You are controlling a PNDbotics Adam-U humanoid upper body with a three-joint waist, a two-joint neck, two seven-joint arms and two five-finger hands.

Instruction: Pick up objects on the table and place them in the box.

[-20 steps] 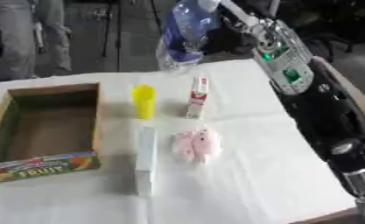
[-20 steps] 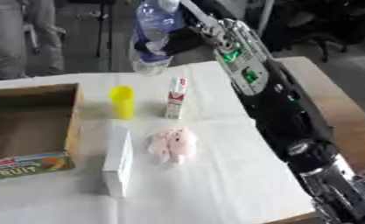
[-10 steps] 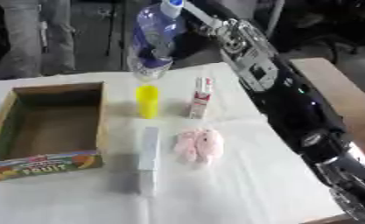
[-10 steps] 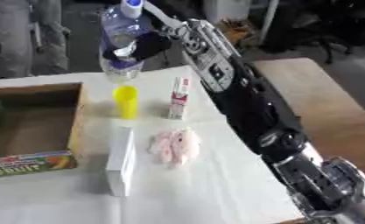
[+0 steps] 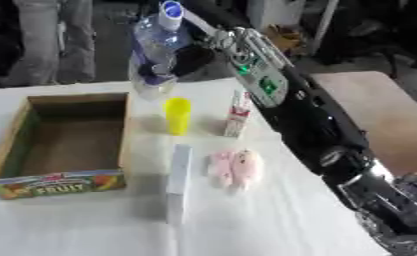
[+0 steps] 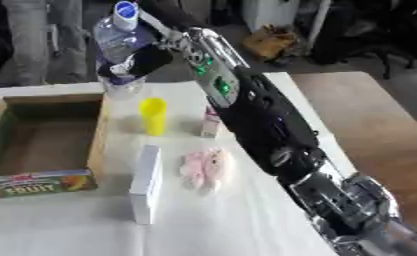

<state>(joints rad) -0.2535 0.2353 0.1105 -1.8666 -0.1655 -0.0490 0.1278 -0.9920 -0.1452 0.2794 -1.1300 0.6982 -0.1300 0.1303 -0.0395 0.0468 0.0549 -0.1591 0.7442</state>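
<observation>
While the right hand [image 6: 143, 59] curls round a clear bottle [image 6: 120, 47] w/ blue cap, the box [image 5: 54, 183] front reads "FRUIT".

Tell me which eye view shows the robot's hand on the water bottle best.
The right eye view: the right hand shows dark against the clear water bottle, fingers curled round its middle. The left eye view shows the same grasp, but the hand sits partly behind the bottle.
</observation>
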